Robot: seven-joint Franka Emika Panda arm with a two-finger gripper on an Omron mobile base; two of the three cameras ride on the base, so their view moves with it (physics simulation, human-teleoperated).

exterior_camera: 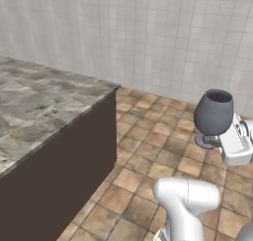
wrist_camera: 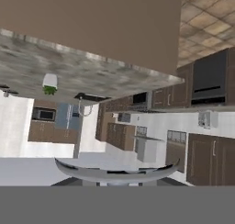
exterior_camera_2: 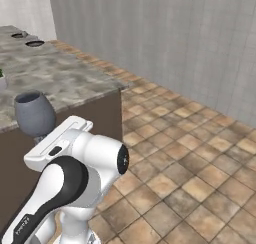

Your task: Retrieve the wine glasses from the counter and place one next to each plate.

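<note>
The fingers hold the big grey goblet point(exterior_camera: 213, 112) by its stem, closed narrow around it; the grip itself is hidden behind the white hand point(exterior_camera: 236, 143), so this is my judgement from how the goblet stands upright in the air, at 3 o'clock in the left base view, above the tiled floor point(exterior_camera: 153, 151). So the first glass is already taken up and is on its way; it is not yet put down. The second glass and the plates I cannot find here, so both placements are left to do. The marble worktop point(exterior_camera: 34, 106) at 9 o'clock in the left base view is bare in the part that shows. The right base view shows more of it: a green plant point(exterior_camera_2: 1, 74) at its 9 o'clock edge, and two dark round things point(exterior_camera_2: 34, 44) far at 10 o'clock, too small to name; there the goblet point(exterior_camera_2: 34, 114) appears before the worktop, just above the arm. The hand view gives only the goblet's foot point(wrist_camera: 117, 171) at 6 o'clock, the plant point(wrist_camera: 49, 83) at 9 o'clock, and dark cabinets point(wrist_camera: 209, 159) that the base views do not give.
</note>
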